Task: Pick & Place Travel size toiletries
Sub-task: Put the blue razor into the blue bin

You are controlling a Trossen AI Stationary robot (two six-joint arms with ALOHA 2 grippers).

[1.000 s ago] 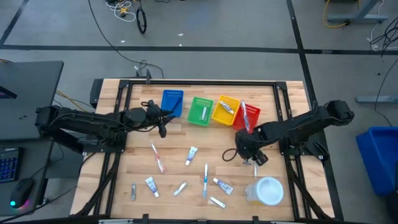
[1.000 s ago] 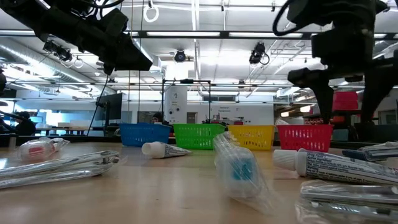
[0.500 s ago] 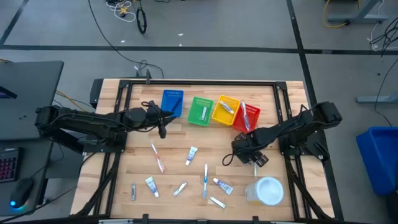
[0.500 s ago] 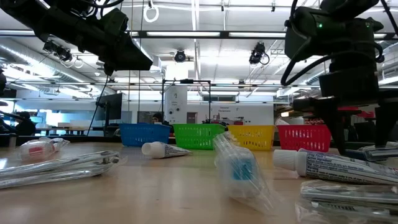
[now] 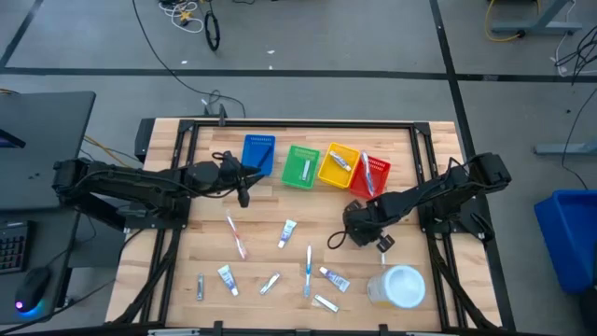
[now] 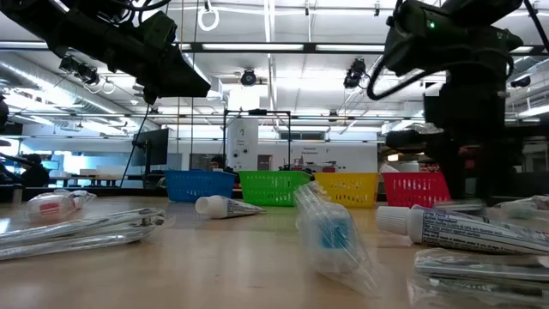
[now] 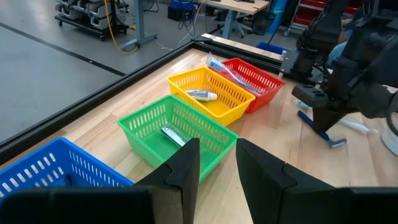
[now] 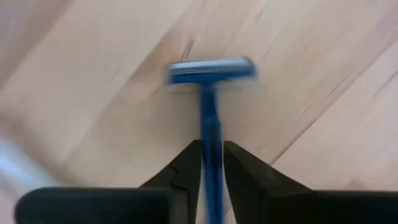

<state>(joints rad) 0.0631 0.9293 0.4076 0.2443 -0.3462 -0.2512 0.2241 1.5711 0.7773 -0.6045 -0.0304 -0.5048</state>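
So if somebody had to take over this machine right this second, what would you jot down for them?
Right claw: closed on the handle of a blue razor, low over the table in front of the red basket.
Left claw: holding nothing, fingers slightly apart, waiting near the blue basket.
Done: one item each visible in the green basket, the yellow basket and the red one.
Left: bin the razor, then the tubes and toothbrushes scattered along the table's front.

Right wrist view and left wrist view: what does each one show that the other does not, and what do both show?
Only the right wrist view shows the right gripper closed on the handle of the blue razor. Only the left wrist view shows the green basket, yellow basket and red basket, and the left gripper near the blue basket. Both show the razor over the wooden table.
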